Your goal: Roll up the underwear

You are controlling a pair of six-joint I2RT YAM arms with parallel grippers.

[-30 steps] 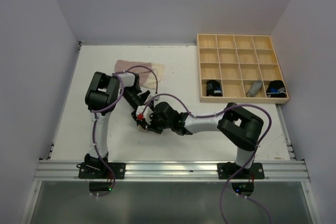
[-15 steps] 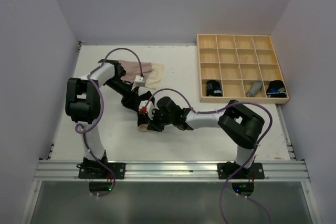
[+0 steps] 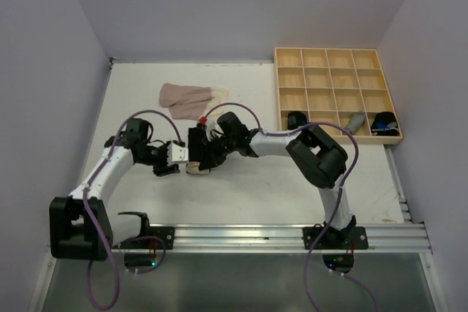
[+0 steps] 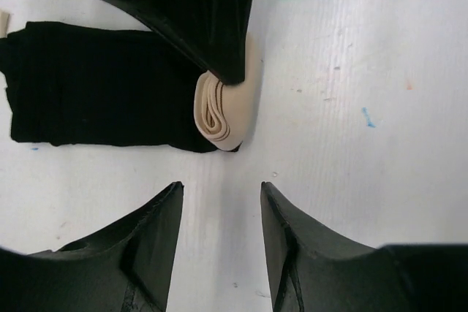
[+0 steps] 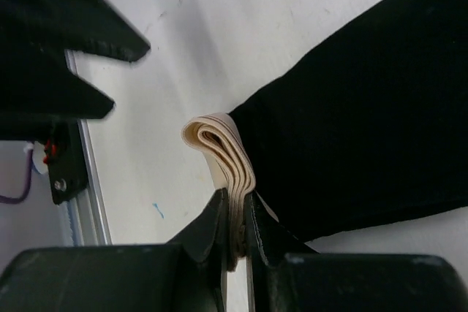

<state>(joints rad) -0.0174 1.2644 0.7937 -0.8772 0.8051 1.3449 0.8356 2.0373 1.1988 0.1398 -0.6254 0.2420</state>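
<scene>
The right gripper (image 5: 235, 204) pinches the beige roll (image 5: 212, 140) of the black underwear (image 5: 365, 107). The left gripper (image 4: 221, 193), half-open and empty, faces it just ahead (grip firmly, so the layers don't spring loose).

A light wooden tray (image 3: 338, 50) of 16 square compartments is sitting at the far right of a white table (image 3: 256, 195). A metal rail (image 3: 241, 237) is running along its near edge, and pale walls (image 3: 241, 5) are standing on 3 sides.
</scene>
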